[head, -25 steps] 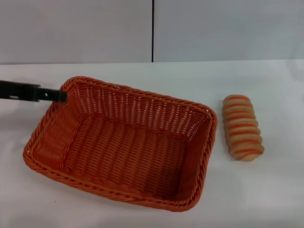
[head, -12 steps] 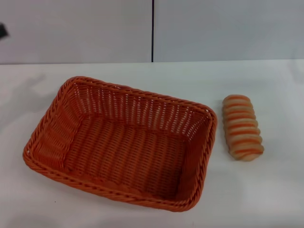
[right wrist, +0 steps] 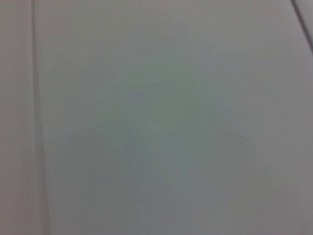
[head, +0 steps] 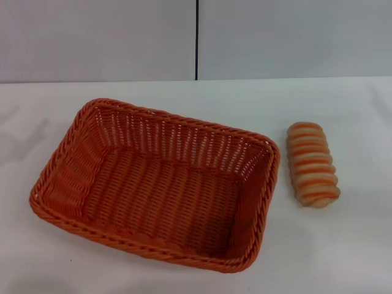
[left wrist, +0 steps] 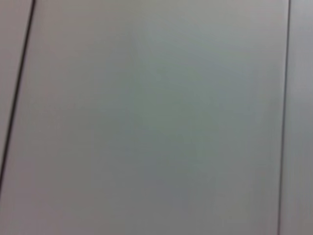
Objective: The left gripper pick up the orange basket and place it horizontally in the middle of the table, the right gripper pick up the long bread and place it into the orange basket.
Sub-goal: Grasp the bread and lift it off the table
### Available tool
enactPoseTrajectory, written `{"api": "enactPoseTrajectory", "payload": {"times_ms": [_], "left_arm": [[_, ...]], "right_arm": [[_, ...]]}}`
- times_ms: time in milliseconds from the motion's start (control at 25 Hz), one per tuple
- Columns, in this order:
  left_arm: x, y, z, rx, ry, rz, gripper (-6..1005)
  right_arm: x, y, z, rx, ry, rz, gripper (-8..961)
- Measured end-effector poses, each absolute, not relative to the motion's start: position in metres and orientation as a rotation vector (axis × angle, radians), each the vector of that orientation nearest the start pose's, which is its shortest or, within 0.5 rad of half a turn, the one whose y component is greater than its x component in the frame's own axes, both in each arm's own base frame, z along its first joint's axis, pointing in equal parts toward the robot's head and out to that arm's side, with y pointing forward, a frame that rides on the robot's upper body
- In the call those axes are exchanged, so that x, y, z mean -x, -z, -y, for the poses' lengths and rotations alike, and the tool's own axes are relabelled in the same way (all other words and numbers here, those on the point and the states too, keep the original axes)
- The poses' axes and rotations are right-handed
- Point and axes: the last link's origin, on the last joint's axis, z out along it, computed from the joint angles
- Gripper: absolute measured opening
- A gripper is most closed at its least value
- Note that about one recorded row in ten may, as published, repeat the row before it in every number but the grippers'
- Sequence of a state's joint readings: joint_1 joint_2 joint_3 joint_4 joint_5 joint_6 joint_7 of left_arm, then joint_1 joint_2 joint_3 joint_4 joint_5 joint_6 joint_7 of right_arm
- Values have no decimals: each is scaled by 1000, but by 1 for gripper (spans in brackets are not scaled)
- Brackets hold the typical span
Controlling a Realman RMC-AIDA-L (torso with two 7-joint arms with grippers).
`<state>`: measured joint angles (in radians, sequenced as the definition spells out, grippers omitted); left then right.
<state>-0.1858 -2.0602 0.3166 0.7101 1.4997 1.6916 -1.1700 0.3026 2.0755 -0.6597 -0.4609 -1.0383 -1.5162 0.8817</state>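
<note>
on the plain white table (head: 343, 245) sits the large rectangular orange woven basket (head: 156, 184), slightly skewed; just beside its right end lies the striped oblong long bread (head: 313, 163). neither gripper shows, so finger state cannot be told.

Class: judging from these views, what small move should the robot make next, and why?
Probably bring the right gripper, not in view, down over the long bread. The orange basket already sits empty mid-table, and the bread lies outside it, on its right.
</note>
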Motion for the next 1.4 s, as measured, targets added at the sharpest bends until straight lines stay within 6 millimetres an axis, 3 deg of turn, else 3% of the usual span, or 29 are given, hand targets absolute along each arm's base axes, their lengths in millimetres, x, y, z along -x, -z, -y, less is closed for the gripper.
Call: {"api": "enactPoseTrajectory", "payload": {"times_ms": [160,360,640,840,1080,1400], "left_arm": [[355,-118,-241,1807,1032,492,802],[357,-108,-242,1792,1025,478,802],[359,-101,-243,1781,1026,487,802],[359,-101,-244,1778,1032,494,802],[361,-94,-240,1767,1045,524,802],[362,-93,-238,1766,1035,512,802]], "right_arm": [[-310,-105,-303,1927,-1089,-536,607],[-304,-124,-305,2097,-875,-879,606],[-297,-132,-313,2133,-379,-1328,605],[-294,-131,-327,2080,-73,-1455,604],[-291,-111,-338,2176,-44,-1539,603],[-293,-82,-357,2307,-154,-1523,601]]}}
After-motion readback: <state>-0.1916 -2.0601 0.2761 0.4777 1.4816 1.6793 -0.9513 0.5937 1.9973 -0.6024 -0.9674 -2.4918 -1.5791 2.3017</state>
